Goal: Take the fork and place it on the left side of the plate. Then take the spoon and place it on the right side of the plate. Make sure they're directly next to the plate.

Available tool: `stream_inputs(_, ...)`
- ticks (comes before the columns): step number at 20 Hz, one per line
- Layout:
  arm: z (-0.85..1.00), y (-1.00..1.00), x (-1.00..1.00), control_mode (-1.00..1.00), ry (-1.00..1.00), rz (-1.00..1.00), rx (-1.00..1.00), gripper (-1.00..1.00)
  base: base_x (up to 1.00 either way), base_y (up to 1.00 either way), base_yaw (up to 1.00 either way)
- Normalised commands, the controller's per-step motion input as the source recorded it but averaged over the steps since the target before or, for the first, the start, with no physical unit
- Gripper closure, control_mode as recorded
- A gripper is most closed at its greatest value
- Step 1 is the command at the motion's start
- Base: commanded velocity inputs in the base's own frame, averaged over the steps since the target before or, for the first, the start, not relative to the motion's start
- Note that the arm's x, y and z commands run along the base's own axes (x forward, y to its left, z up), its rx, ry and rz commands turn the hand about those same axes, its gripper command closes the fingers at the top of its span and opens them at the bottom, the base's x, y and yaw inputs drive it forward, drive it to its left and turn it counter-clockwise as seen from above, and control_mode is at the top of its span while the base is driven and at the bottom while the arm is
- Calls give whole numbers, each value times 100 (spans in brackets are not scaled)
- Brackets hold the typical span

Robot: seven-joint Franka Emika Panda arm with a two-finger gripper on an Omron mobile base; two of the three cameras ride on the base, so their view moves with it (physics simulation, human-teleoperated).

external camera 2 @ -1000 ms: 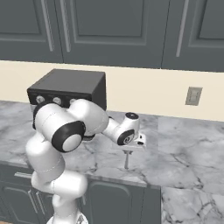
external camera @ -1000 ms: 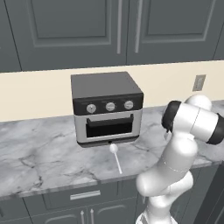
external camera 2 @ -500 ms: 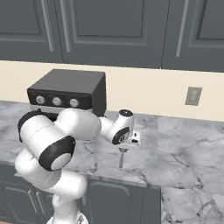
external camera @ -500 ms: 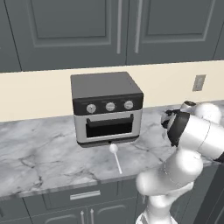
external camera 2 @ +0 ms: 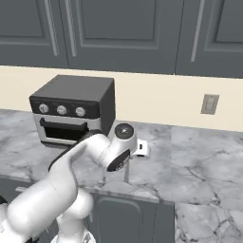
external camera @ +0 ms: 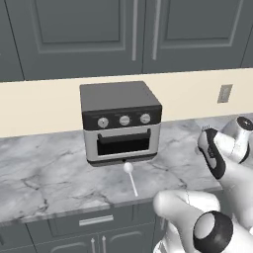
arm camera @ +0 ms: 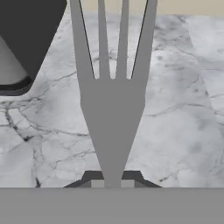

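Grey cabinets (external camera: 123, 34) run across the far wall, above a marble counter (external camera: 44, 173) that spans the scene. A toaster oven (external camera: 121, 121) sits at the far-left part of the counter; a wall outlet (external camera 2: 209, 104) is on the backsplash to the right.

The white arm (external camera 2: 71, 171) reaches over the counter's near edge. The gripper (arm camera: 112, 181) is clenched on the fork (arm camera: 111, 113), pinching high on the handle, with the tines pointing away from the hand toward the far wall. In the right base view the fork's handle hangs below the hand near the counter's front edge. The spoon (external camera: 131, 178) lies on the counter just in front of the toaster oven, bowl toward the oven and handle toward the near edge.

Risks:
- The grip is on a thin handle, so a fast swing could twist the fork or let it slip out.
- The toaster oven's corner is close at the left of the hand view; a leftward move could clip it.
- The plate isn't anywhere in these pictures, so its position can't be judged, and neither can the placement of the fork.

Room: there is open marble ahead and to the right of the fork. The near counter edge is close under the hand, so a drop there would likely send the fork off the counter.
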Motion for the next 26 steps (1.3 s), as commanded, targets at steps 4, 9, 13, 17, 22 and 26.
stream_inputs(4,100,27,-34,-100,-2,0,-8,100,0,0,0)
stream_inputs(9,100,33,-31,-100,3,4,-10,100,0,0,0)
stream_inputs(13,100,24,-62,-100,3,15,-8,100,0,0,0)
stream_inputs(17,100,16,-68,-100,0,19,-5,100,0,0,0)
stream_inputs(22,81,7,-46,-100,-1,10,-5,100,0,0,0)
stream_inputs(26,14,21,-22,100,-2,8,-9,100,-8,10,4)
